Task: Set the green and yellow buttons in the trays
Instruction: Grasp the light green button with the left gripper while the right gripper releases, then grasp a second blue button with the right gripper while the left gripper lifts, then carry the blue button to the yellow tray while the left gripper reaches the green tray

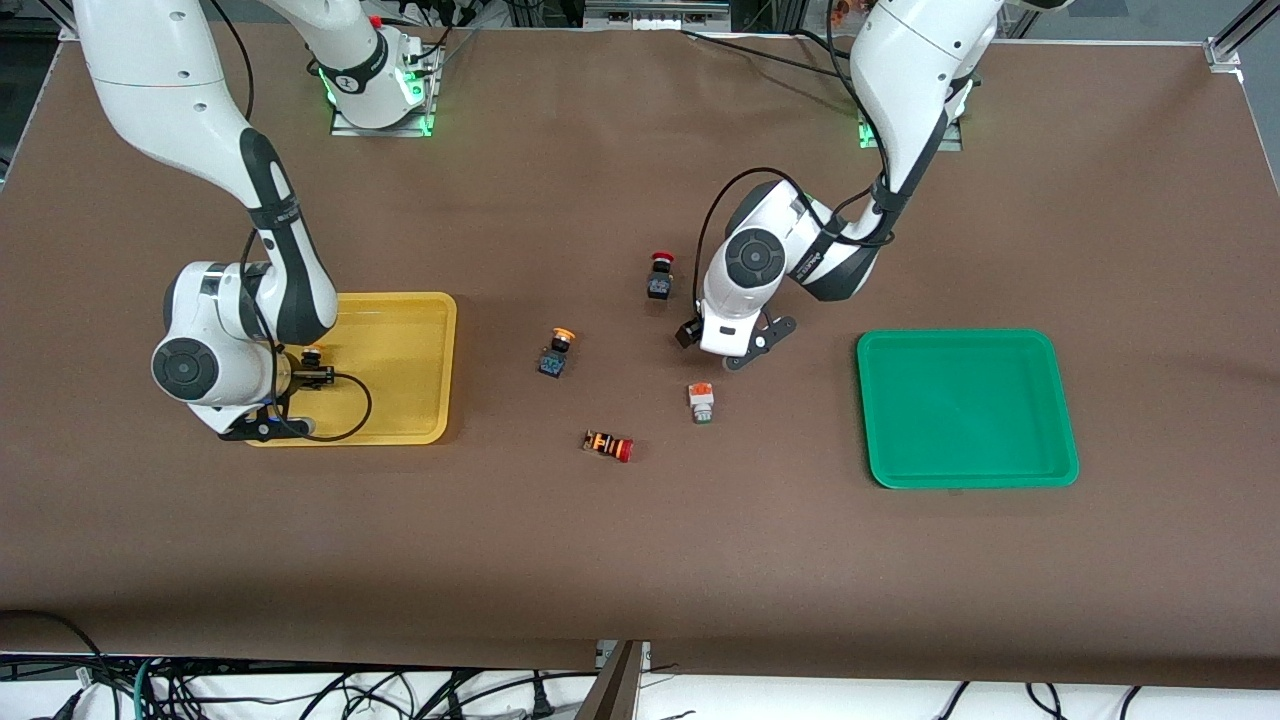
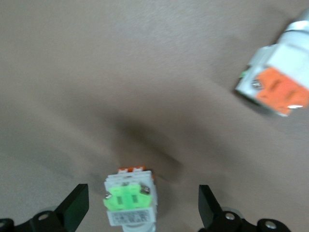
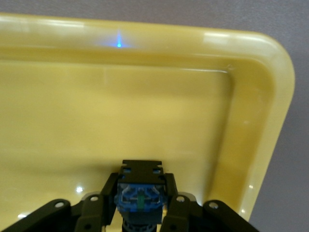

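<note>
Right gripper (image 1: 308, 376) (image 3: 140, 194) hung low over the yellow tray (image 1: 405, 318) (image 3: 260, 121), at the tray's end toward the right arm's end of the table (image 1: 600, 560); claw narrow, fingers (image 3: 107, 189) pressed to both sides of the held yellow button (image 1: 312, 356) (image 3: 140, 195), black body with a blue part showing; could not tell whether it touched the tray floor.

Left gripper (image 1: 715, 345) (image 2: 143, 200) sat low over mid-table; claw wide, fingers (image 2: 75, 205) standing clear on either side of the green button (image 2: 129, 203), which lay on the table between them, touched by neither.

White-grey button (image 1: 702, 401) (image 2: 277, 87) with an orange end lay near it, closer to the front edge; second yellow button (image 1: 556, 352) lay mid-table, between the yellow tray and the left gripper; green tray (image 1: 965, 408) lay toward the left arm's end, nothing in it.

Red-capped black switch (image 1: 659, 274) stood beside the left arm's wrist; red-capped striped switch (image 1: 609, 444) lay on its side, nearest the front edge of all the switches.
</note>
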